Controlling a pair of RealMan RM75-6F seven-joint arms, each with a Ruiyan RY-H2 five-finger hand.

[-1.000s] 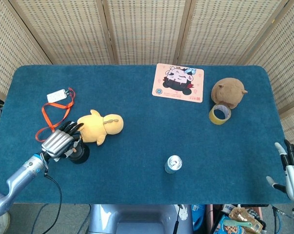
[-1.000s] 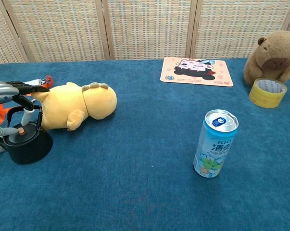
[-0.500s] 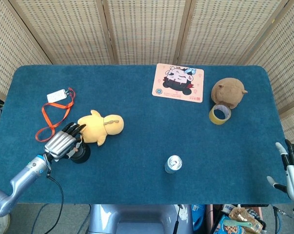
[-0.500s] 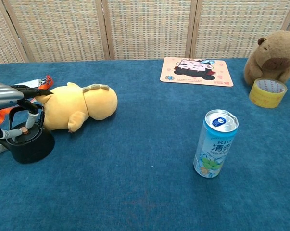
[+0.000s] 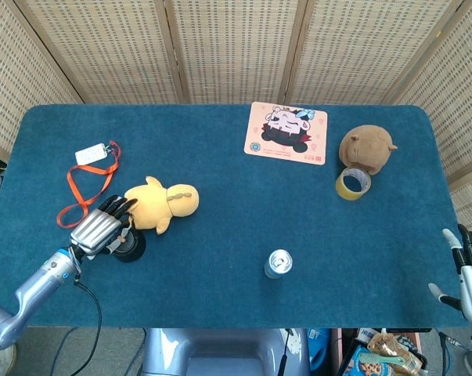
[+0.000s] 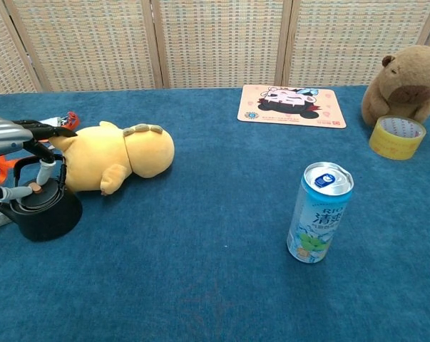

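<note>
since a second ago my left hand (image 6: pixel 18 142) and the black teapot (image 6: pixel 42 210) under it have barely shifted, a small drift toward the yellow plush (image 6: pixel 115 158) and partly back; nothing else on the blue table (image 5: pixel 220 204) has moved.

taking the yellow plush as my landmark and going left to right: left of and behind it lies the orange lanyard (image 5: pixel 83 188) with its white badge (image 5: pixel 90 155). just left of and in front of the plush sits the teapot, upright on the cloth, close beside the plush. my left hand is over it, fingertips around the small knob on the lid, so i read it as gripping the lid by the knob. the lid is on, so i cannot see whether anything is inside.

i judge the step in hand to be the grasp itself, with the lid not yet lifted off. the next move calls for a straight, level raise, keeping clear of the plush.

well right of and in front of the plush stands the drink can (image 6: pixel 319 212), top unopened as far as i can tell. behind and right of it lies the pink cartoon mat (image 5: pixel 286 132), then the tape roll (image 5: pixel 352 184) touching the brown capybara plush (image 5: pixel 366 147).

far right, off the table's near corner, my right hand (image 5: pixel 470 270) hangs with fingers spread, holding nothing.
</note>
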